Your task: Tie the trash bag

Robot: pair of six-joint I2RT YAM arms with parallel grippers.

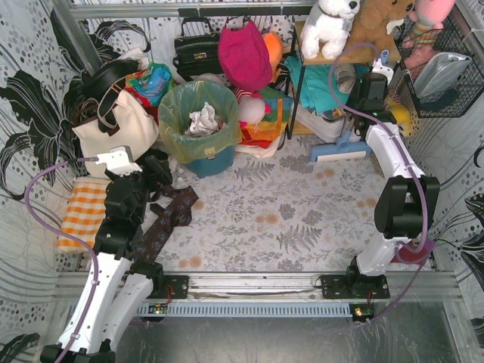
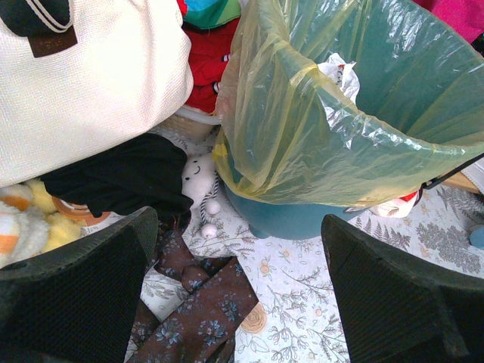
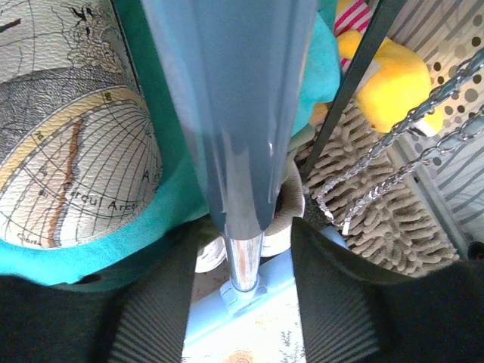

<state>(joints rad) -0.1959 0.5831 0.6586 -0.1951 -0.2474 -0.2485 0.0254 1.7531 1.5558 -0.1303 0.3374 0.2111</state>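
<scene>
Left gripper (image 2: 238,215) gapes before the trash bag (image 2: 302,128); right gripper (image 3: 246,227), parted, straddles a mop handle (image 3: 234,113) (map print (image 3: 68,151) reads "Circul") over floral tablecloth (image 2: 302,287).

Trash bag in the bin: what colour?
The trash bag is translucent yellow-green; the left wrist view shows it best.

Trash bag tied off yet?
No: the trash bag is spread wide open over the rim of the bin, with crumpled paper showing inside.
</scene>
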